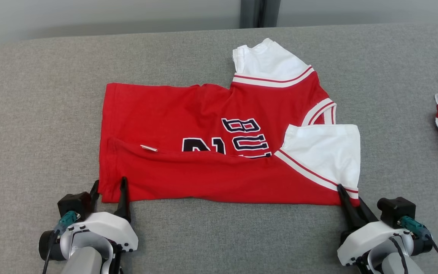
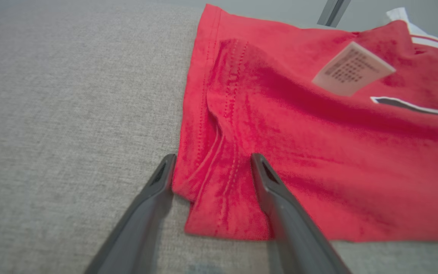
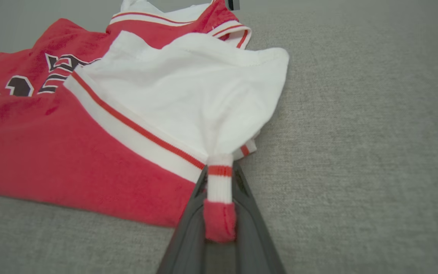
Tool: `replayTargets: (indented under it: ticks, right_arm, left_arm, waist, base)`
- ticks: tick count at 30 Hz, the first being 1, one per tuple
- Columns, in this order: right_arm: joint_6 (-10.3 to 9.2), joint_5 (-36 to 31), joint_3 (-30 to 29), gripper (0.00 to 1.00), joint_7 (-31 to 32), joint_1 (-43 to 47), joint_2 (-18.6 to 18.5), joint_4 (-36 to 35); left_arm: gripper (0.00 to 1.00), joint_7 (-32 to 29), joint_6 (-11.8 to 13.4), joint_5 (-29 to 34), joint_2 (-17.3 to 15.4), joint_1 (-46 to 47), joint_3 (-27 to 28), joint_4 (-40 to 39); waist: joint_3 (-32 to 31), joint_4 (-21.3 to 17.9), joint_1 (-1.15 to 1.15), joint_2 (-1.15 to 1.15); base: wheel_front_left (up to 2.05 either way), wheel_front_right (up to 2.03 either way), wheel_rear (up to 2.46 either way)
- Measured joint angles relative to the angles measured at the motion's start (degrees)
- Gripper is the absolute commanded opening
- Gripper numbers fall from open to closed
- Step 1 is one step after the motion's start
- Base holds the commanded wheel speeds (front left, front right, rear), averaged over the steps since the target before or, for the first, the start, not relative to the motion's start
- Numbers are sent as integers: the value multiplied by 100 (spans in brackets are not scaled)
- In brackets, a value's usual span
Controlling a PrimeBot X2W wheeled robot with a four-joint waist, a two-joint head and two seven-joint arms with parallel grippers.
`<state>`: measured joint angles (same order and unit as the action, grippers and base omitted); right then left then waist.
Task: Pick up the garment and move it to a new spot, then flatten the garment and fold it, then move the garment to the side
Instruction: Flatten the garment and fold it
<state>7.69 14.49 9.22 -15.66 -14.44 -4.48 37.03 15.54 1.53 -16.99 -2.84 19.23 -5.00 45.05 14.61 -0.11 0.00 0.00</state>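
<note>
The garment is red with white sleeves, red-striped white trim and dark, white-edged lettering; the surface is grey.

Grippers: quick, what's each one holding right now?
Left gripper: open, fingers astride the jersey hem corner, not gripping.
Right gripper: closed on the jersey's sleeve-side corner.

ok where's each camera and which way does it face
head view: on the head, facing forward and down at the jersey; left hand and right hand at the bottom.
left wrist view: left wrist, along open fingers straddling the hem corner.
right wrist view: right wrist, along fingers shut on striped trim.
shared: head and left wrist show the label.
</note>
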Motion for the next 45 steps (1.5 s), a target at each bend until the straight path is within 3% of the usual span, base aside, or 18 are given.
replayTargets:
  ticks: [1,8,21,26,27,28,29,30,39,45]
  right_arm:
    - [0,16,-30,0,4,-13,1,-4]
    - [-1,85,-322,0,51,-21,4,-64]
    - [-3,327,-147,0,52,868,-69,122]
    - [-3,431,-90,0,52,1192,-92,125]
    - [-3,431,-91,15,52,1230,-101,143]
    - [-3,430,-99,57,52,1246,-102,151]
    - [-3,427,-114,100,52,1246,-102,151]
    - [-5,421,-146,100,52,1239,-104,151]
    - [-19,145,-467,100,52,431,-115,-65]
    - [-19,-49,-287,100,52,-395,-176,25]
  left_arm:
    - [0,9,-22,-30,-3,19,-19,66]
    - [0,-25,-142,-224,3,8,-118,129]
    - [0,-41,-183,-118,30,-1456,68,-215]
    - [0,-41,-171,-57,27,-1711,-38,-160]
    - [4,-41,-171,-60,29,-1736,-55,-158]
    - [41,-41,-171,-67,26,-1752,-68,-156]
    - [92,-41,-165,-74,27,-1757,-79,-168]
    - [100,-41,-145,-75,24,-1757,-90,-202]
    - [100,-44,-48,69,9,-1120,-32,-612]
    - [100,-144,-108,131,-181,26,55,152]
  waist:
    - [-8,-6,0,0]
    - [-214,-18,0,0]
    - [-1374,24,0,0]
    - [-1553,105,0,0]
    - [-1551,116,0,0]
    - [-1541,118,0,0]
    - [-1521,118,0,0]
    - [-1497,116,0,0]
    - [-1082,70,0,0]
    - [-747,22,0,0]
  base:
    - [0,0,0]
    - [0,0,0]
    - [0,0,0]
    - [0,0,0]
    - [0,0,0]
    - [0,0,0]
    - [0,0,0]
    - [0,0,0]
    - [0,0,0]
    - [0,0,0]
